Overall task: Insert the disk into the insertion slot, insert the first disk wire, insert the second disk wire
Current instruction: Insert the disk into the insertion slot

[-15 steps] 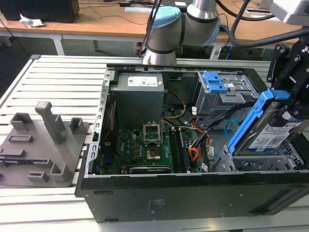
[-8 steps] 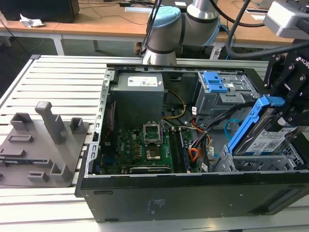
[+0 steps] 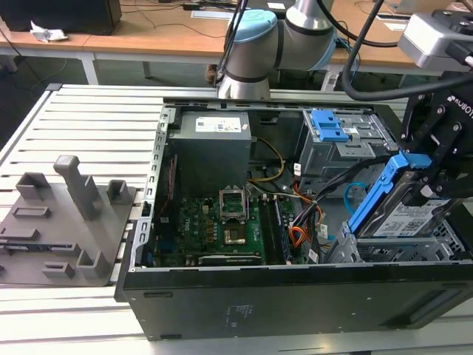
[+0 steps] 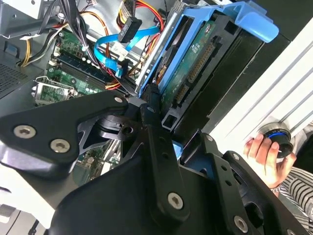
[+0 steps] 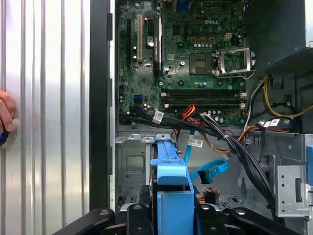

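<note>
Case (image 3: 244, 296) lay open on its side, with the slot (image 3: 369, 253) in its corner at the exterior view's right. I judged step one in hand: the disk (image 3: 399, 214) hung tilted over the slot, lower edge near the rim, not seated. Gripper (image 3: 434, 171) pinched the disk. Seating it would call for levelling it with the bay. Room looked tight to me: cable bundle (image 5: 234, 144) and blue wire (image 5: 211, 171) lay just beside the bay.

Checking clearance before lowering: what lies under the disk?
The grey perforated insertion slot sits below the tilted disk, with a blue cable nearby. The slot's floor right beneath the disk is clear.
</note>
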`<state>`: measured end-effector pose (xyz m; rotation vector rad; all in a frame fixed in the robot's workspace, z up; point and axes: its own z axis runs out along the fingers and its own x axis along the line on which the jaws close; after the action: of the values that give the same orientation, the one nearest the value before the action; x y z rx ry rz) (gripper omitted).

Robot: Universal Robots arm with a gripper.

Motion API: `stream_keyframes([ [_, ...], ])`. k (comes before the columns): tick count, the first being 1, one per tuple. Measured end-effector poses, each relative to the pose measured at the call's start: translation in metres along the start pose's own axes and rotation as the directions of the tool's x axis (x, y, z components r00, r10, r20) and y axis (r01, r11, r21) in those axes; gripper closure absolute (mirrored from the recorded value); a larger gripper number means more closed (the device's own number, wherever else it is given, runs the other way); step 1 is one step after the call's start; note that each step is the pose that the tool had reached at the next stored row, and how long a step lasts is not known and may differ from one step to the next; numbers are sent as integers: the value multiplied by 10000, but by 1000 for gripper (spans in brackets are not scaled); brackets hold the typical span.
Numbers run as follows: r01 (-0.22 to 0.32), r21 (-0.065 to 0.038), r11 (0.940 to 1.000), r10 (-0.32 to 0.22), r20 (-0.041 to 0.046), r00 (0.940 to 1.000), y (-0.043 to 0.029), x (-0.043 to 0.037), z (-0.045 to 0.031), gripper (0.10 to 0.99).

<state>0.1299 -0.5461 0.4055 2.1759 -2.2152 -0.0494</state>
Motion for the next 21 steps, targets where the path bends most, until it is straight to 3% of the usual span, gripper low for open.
stream_keyframes([
  [4, 0, 0, 10000, 0, -1, 10000, -2, 0, 44, 725],
  [10, 1, 2, 10000, -1, 3, 10000, -3, 0, 48, 725],
  [12, 1, 0, 10000, -1, 0, 10000, -3, 0, 49, 651],
  [15, 1, 0, 10000, -1, -1, 10000, -3, 0, 50, 651],
  [17, 0, 1, 10000, 0, 0, 10000, -3, 0, 51, 729],
  [18, 1, 0, 10000, -1, 0, 10000, -3, 0, 52, 855],
  [20, 1, 1, 10000, -1, 0, 10000, -3, 0, 53, 973],
  [21, 1, 0, 10000, -1, 0, 10000, -3, 0, 53, 980],
])
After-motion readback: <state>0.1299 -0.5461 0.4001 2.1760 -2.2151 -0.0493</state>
